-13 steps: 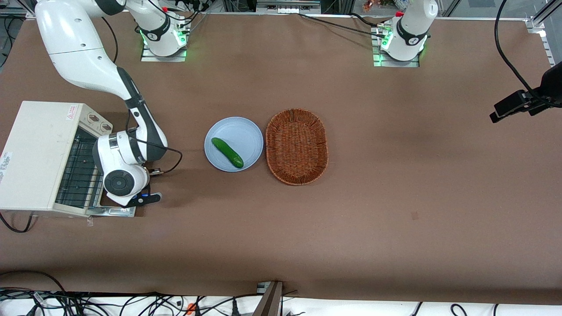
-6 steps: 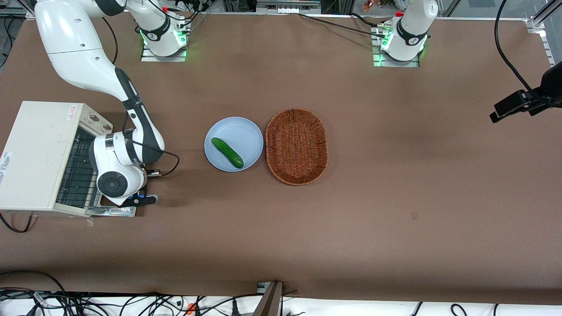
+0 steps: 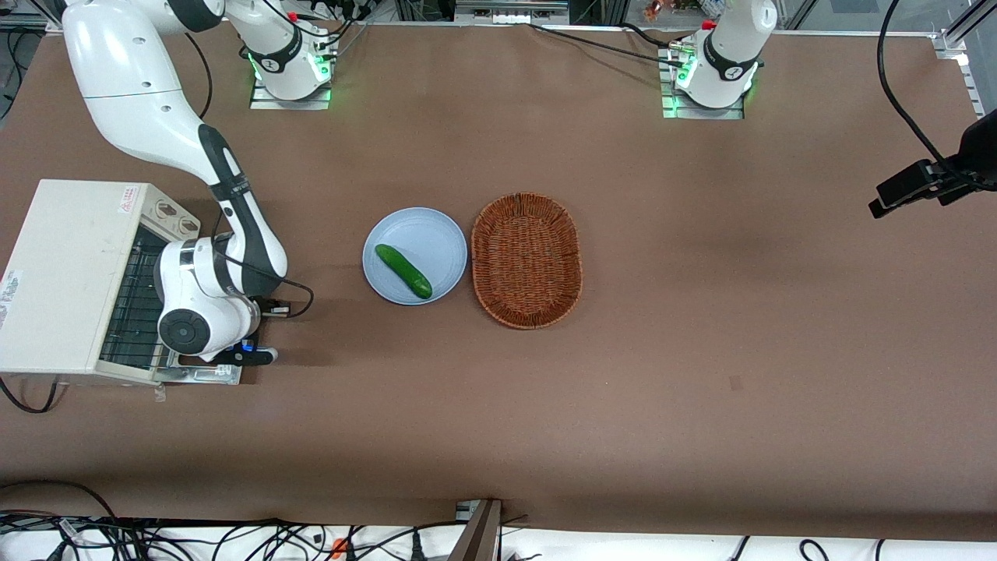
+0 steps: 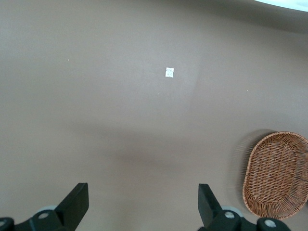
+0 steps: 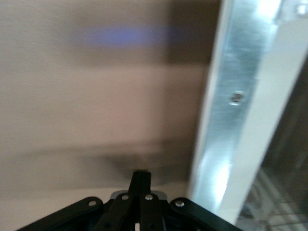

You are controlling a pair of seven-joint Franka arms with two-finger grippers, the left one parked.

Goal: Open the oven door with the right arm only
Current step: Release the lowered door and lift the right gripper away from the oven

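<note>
Silver metal-framed oven door [image 3: 204,372] is dropped flat on the brown table [image 3: 701,312] in front of the cream-white toaster oven [image 3: 70,273], wire rack exposed. White jointed right arm [image 3: 199,234] bends over it; black gripper [image 3: 248,357] sits at the door's outer edge, fingers pinched together, holding nothing. Light blue plate [image 3: 424,234] with green cucumber [image 3: 403,270] lies at the gripper's 2 o'clock, just beside the brown oval wicker basket [image 3: 526,259].

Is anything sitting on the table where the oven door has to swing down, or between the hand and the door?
Nothing visible does. The silver-framed oven door already lies folded down, low by the brown table, in front of the cream-white toaster oven. The small black hand sits directly over its outer edge. The blue plate lies well off toward the parked arm.
</note>
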